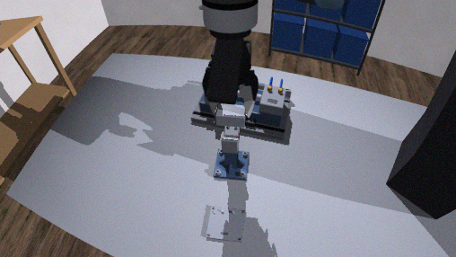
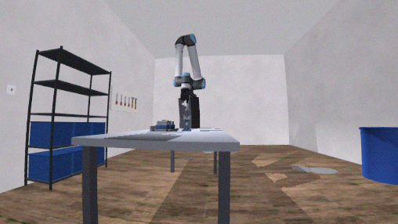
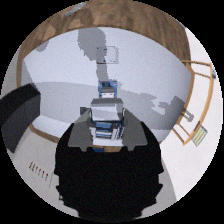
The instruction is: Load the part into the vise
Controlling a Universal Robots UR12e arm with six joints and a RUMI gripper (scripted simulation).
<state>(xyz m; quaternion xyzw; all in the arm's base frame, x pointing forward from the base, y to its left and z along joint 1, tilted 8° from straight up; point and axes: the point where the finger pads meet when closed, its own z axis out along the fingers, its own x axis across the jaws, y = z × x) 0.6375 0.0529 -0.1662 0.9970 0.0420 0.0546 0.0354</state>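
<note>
The part (image 1: pixel 231 118) (image 3: pixel 106 110) is a pale metal block. My gripper (image 1: pixel 232 111) (image 3: pixel 107 108) is shut on it and holds it level, crosswise between the two jaws, in the air. In the top view the part shows just above the V-block (image 1: pixel 230 145), which stands on a blue base. The vise (image 1: pixel 272 118) (image 2: pixel 164 125) is on the table behind, partly hidden by the arm and the part; its bars and work stop cannot be made out. The infeed plate (image 1: pixel 216 229) (image 3: pixel 114 54) lies at the front with no block on it. Which way the slot faces is not clear.
The air cylinder's housing (image 1: pixel 274 98) with two blue fittings stands on the right of the vise in the top view. A tall black block-like column (image 1: pixel 426 148) (image 3: pixel 20 112) stands at the table's side. Shelves with blue bins (image 1: pixel 320 38) (image 2: pixel 51 133) are beyond the table.
</note>
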